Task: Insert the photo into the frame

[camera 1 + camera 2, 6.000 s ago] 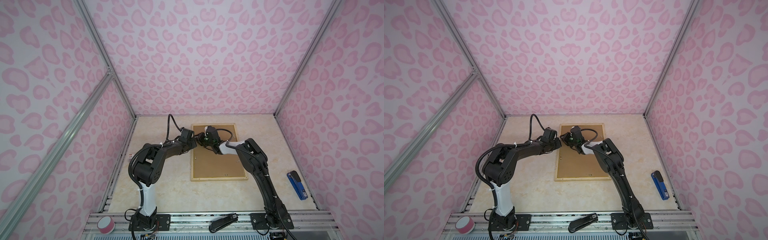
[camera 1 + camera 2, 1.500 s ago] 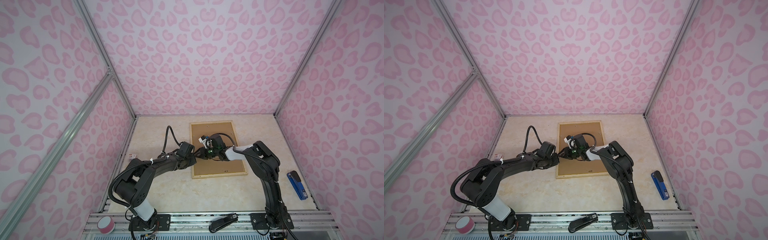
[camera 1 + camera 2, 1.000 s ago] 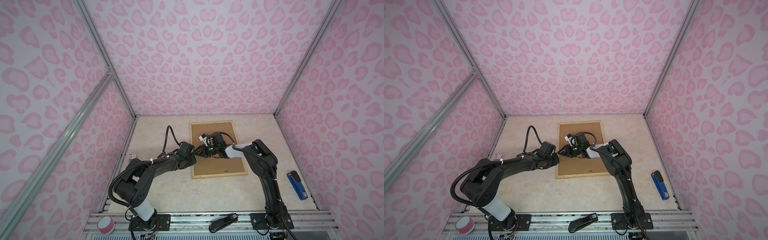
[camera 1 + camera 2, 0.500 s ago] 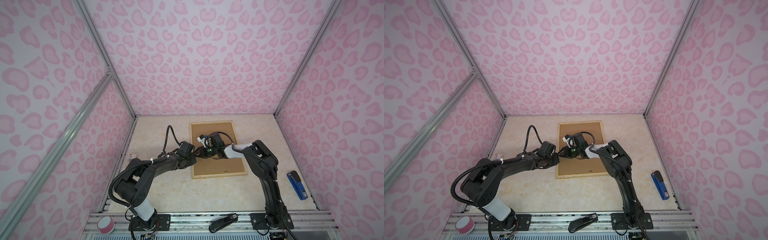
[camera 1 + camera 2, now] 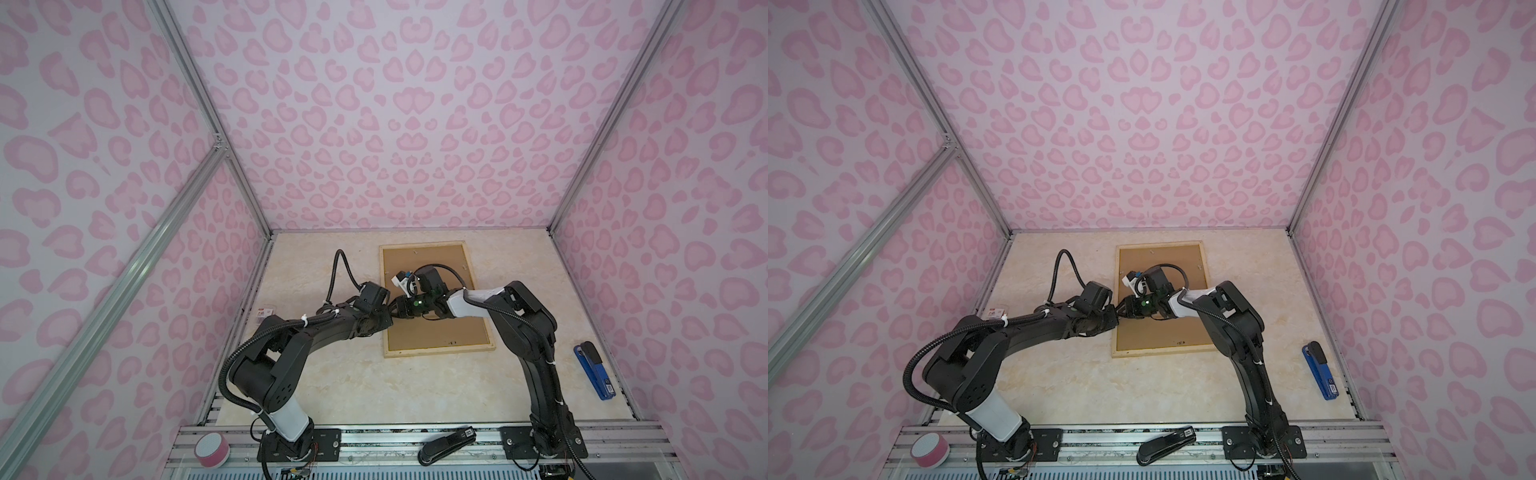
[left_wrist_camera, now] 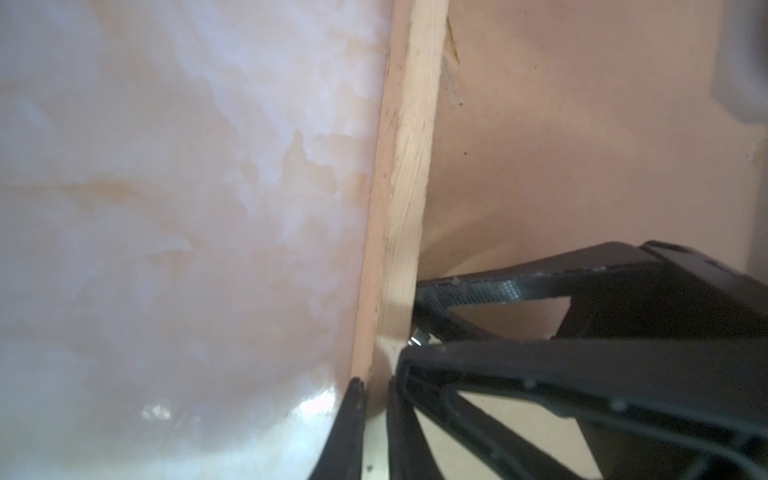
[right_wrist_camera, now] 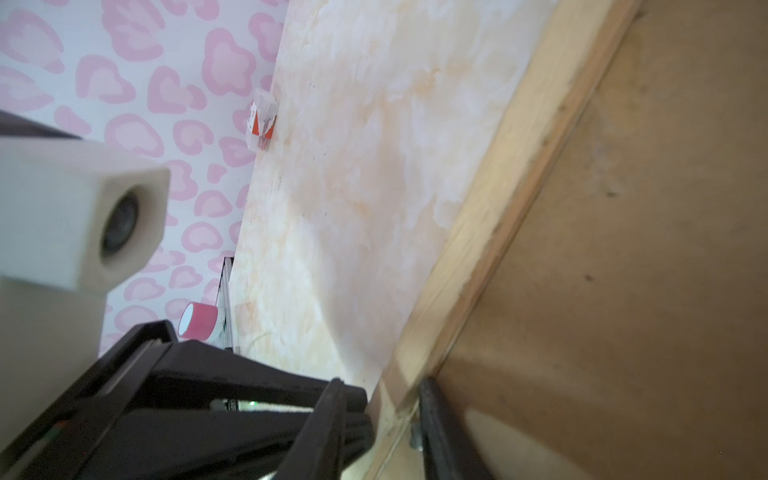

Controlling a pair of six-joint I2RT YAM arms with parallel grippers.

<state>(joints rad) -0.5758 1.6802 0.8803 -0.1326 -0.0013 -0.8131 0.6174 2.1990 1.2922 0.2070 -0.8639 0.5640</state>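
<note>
Far left there's just a little red-and-white packet (image 5: 264, 323) by the wall, nothing to do with this job. Next along, the left claw (image 6: 375, 388) is clamped on the left rail of the frame (image 5: 440, 351), one finger outside the wood and one inside. The frame lies flat, back side up, at the far middle of the surface (image 5: 353, 386), with the brown backing board (image 5: 419, 259) sitting in it. The photo I can't spot anywhere. If it's under that board, it's hidden.

Right beside that grip there's a small metal tab (image 6: 417, 339) on the inner side of the rail. The right claw (image 7: 384, 399) reaches across the board to it, jaws partway apart astride the same rail. I can't tell if it's pinching or only straddling.

My guess is they're working that tab. To do it well, let the left claw just pin the rail down and do nothing else. The right one's inner finger should push the tab sideways, flat along the board. No prying upward, or the frame tips. The two claws are nearly touching, so small moves only. The blue stapler (image 5: 592, 372) far right is well apart from all this.
</note>
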